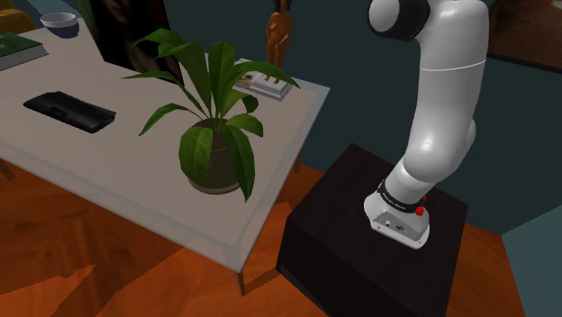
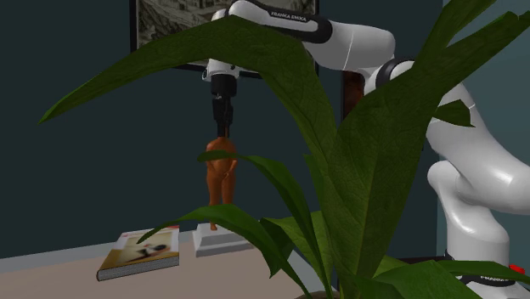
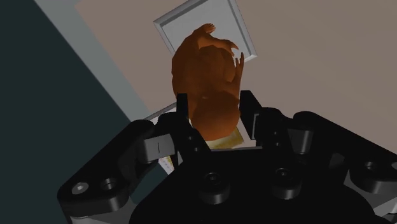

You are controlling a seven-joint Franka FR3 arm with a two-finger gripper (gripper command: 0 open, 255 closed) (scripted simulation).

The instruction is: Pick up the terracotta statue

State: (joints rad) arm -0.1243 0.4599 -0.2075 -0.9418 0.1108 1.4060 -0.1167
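The all-black two-finger gripper hangs straight down from the white arm over the far corner of the pale rectangular table. Its fingers are open around the upper end of the slim terracotta-coloured statue, a standing figure. In the wrist view the gripper has one finger on each side of the statue, with the square white plinth far below it. In the second exterior view the figure stands upright on that plinth, which lies flat on the table in front of a dark teal wall. Just beside it on that view's left lies a thin book with a pale cover. In the shoulder view the statue and plinth are at the table's far right corner, behind the leafy green plant in its round dull pot near the table's right edge. The plant's broad leaves stand large in the near part of the second exterior view. To the shoulder view's left lies a flat black oblong object, and well beyond it are a small whitish bowl and a green book. The arm rises from the black box stand on the reddish wooden floor.
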